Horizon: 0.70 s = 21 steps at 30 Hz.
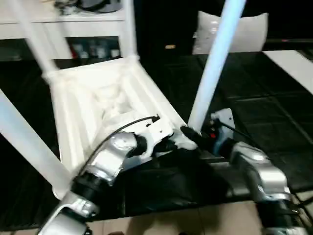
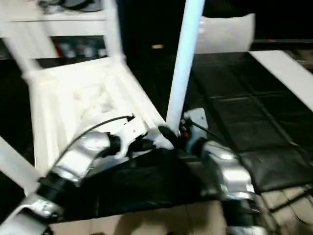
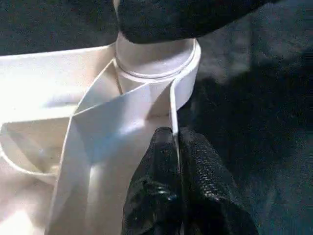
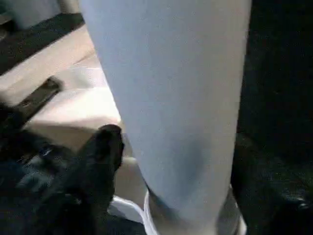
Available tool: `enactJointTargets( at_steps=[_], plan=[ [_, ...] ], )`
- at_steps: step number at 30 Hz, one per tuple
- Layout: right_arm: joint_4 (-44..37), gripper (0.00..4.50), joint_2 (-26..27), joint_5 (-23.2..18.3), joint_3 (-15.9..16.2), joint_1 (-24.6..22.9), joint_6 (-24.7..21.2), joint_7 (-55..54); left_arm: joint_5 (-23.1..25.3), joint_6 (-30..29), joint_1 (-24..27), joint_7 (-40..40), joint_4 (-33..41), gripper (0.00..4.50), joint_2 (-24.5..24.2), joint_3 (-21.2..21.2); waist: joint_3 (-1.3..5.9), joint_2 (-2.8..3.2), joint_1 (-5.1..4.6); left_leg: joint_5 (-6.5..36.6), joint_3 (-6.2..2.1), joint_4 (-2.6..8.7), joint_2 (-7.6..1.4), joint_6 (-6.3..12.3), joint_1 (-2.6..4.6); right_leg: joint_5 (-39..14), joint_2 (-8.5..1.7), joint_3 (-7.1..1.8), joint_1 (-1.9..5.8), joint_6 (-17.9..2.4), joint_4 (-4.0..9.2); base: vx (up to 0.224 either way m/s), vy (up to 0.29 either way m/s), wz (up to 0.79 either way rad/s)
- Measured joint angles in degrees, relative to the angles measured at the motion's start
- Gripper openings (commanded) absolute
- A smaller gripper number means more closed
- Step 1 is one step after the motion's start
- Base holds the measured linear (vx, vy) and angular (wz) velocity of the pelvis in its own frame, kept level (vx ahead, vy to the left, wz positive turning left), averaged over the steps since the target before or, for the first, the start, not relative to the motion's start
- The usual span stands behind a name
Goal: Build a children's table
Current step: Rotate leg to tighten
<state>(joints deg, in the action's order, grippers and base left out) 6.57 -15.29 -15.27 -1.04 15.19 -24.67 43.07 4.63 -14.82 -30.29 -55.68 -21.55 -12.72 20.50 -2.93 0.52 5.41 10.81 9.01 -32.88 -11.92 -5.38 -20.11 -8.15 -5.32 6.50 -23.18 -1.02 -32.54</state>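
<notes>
Here, the biggest thing before me is the tabletop [image 1: 105, 105], white plastic, lying upside down on the black floor mats [image 1: 254, 117] with its ribbed underside facing up at me. Four white legs rise from its corners: the far-left leg [image 1: 34, 36], the far-right leg [image 1: 128, 27], the near-left leg [image 1: 27, 144] slanting across the left of the head views, and the near-right leg [image 1: 215, 63] standing in the corner socket [image 3: 156, 66] closest to both my hands. A pale cushion [image 1: 244, 32] sits well back on the mats beyond that leg, and a white shelf unit [image 1: 63, 24] stands behind the table's far edge.

My right gripper [image 1: 198, 137] is at the foot of the near-right leg, just above the socket. In my right wrist view the leg fills the space beside one black finger [image 4: 100, 161], with a gap between finger and leg; whether my jaws are released or still gripping I cannot tell.

My left gripper [image 3: 177, 196] is clenched on the thin upright outer rim of the tabletop, right beside that same socket, both black pads pressed to the rim's edge.
</notes>
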Motion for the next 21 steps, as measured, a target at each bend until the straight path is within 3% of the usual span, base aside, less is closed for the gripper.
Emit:
enactJointTargets(
  at_steps=[2,9,13,17,19,21],
  plan=[
    [-2.4,3.79,-4.6,-1.8,0.3,-2.3,0.0,5.7,-0.8,2.8,0.0,-4.0,-0.4,0.0,-1.6,0.8,-0.02,0.03,0.94,0.0,0.02,-0.08,0.04,0.0,0.08,0.0,-0.05,-0.08,-0.02,0.0,-0.01,0.0,0.0,0.0],
    [-6.8,4.34,-13.8,-7.5,-1.8,-8.6,-3.2,17.2,-2.7,13.9,-1.8,-12.9,-7.1,0.0,-5.7,1.1,-0.03,-0.01,1.46,0.0,0.2,-0.35,0.05,-0.01,0.08,-0.2,-0.06,-0.36,0.05,0.4,-0.35,0.0,0.0,0.0],
    [-10.3,4.43,-14.2,-8.2,-2.6,-12.0,-2.0,17.8,-2.9,16.3,-1.9,-13.7,-8.7,0.0,-5.6,0.7,-0.04,-0.05,1.39,0.0,0.25,-0.42,0.04,-0.01,0.07,-0.2,-0.06,-0.43,0.04,0.4,-0.43,0.0,0.0,0.0],
    [-14.8,4.43,-11.7,-9.0,-3.3,-13.8,-1.4,13.6,-4.8,13.8,-1.0,-14.2,-7.8,0.0,-5.9,-0.6,-0.05,-0.06,1.04,0.0,0.27,-0.45,0.04,-0.02,0.03,-0.2,-0.06,-0.46,0.02,0.4,-0.43,0.0,0.0,0.0],
    [-16.9,4.5,-9.6,-8.9,-3.5,-13.8,-2.3,9.8,-5.9,12.2,0.6,-14.5,-5.0,0.43,-6.3,-1.8,-0.05,-0.05,0.92,0.0,0.33,-0.38,0.04,-0.02,0.05,-0.3,-0.06,-0.56,0.0,0.4,-0.44,0.0,0.0,0.0],
    [-18.4,4.5,-7.6,-9.1,-4.0,-14.4,-3.3,6.3,-11.3,11.3,2.8,-14.8,-1.0,0.57,-5.4,-4.7,-0.04,-0.17,0.96,0.0,0.44,-0.29,0.04,-0.02,0.03,-0.3,-0.06,-0.62,-0.08,0.5,-0.44,0.0,0.0,0.0]
  ],
)
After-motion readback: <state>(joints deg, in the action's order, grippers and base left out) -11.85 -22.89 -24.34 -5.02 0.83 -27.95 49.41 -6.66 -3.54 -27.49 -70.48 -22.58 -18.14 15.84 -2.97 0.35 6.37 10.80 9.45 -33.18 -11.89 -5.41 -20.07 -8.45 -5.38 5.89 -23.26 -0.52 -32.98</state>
